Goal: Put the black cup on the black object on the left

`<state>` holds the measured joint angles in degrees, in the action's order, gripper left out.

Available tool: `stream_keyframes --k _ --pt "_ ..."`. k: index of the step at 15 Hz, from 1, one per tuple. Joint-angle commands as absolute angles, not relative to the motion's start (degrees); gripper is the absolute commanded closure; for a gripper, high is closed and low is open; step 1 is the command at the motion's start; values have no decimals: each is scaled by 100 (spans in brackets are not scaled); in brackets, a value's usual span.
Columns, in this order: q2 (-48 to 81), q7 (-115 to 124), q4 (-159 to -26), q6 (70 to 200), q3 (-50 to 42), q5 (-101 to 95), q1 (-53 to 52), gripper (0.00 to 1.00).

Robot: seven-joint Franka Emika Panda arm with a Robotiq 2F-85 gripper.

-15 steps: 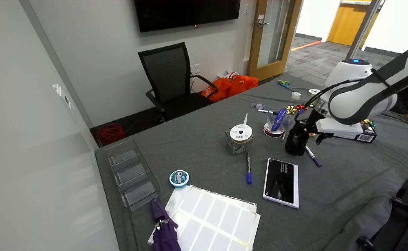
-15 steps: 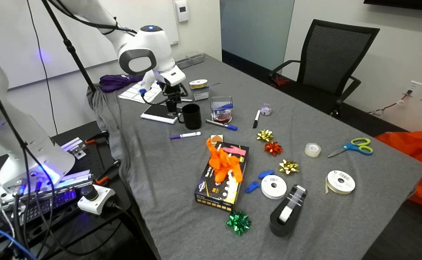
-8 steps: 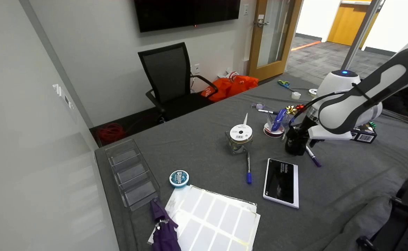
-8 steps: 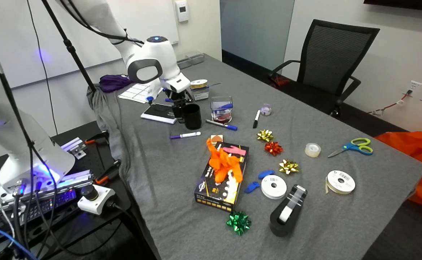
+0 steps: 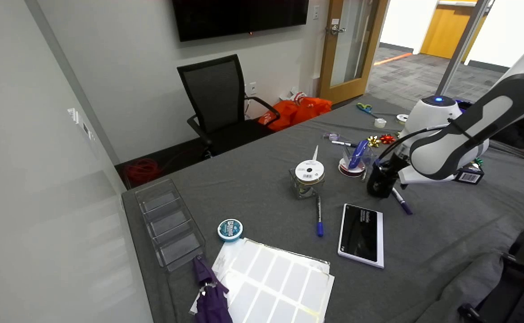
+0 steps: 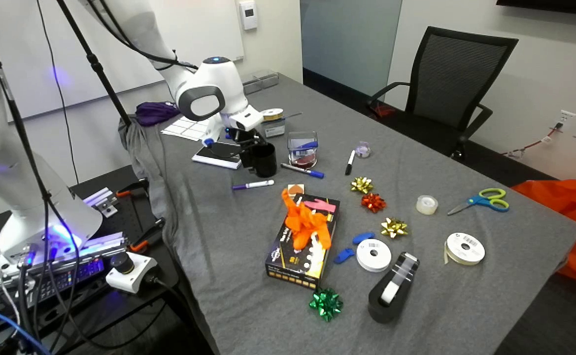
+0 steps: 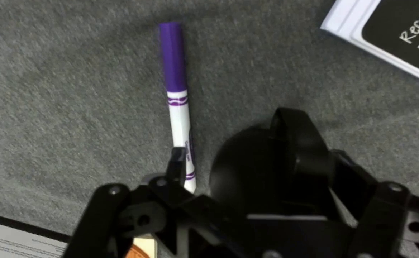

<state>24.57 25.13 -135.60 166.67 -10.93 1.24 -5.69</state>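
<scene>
The black cup [image 6: 266, 160] stands upright on the grey cloth. It shows partly behind the gripper in an exterior view [image 5: 379, 188] and as a dark round shape with its handle toward the right finger in the wrist view [image 7: 241, 168]. My gripper [image 7: 257, 161] is open, with its fingers apart on either side of the cup. The left finger is apart from the cup wall; the right finger is at the handle, contact unclear. The black object [image 5: 359, 233], a flat slab with a white border, lies beside the cup; it also shows in the wrist view [image 7: 410, 39].
A purple marker [image 7: 175, 71] lies close to the cup, under the left finger in the wrist view. A clear box [image 6: 302, 148] with a blue marker [image 6: 305, 171] beside it and a ribbon spool on a box [image 5: 309, 172] stand nearby. A glove box [image 6: 302, 241] is farther off.
My gripper has come down and moved in to the cup, tilting as it went. The cup appears shifted very slightly away from the black object. The other things have not moved.
</scene>
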Motion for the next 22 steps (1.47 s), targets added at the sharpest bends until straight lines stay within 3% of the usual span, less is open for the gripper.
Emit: stream_keyframes --k 1,2,12,22 --pt "2582 2426 -13531 16839 -1237 98 -695 25" --pt "2573 2406 -13530 16816 -1185 154 -667 27" --pt "2559 2445 -13496 16774 -1159 229 -691 97" --pt "1311 2497 -14030 16152 -1059 499 -674 96"
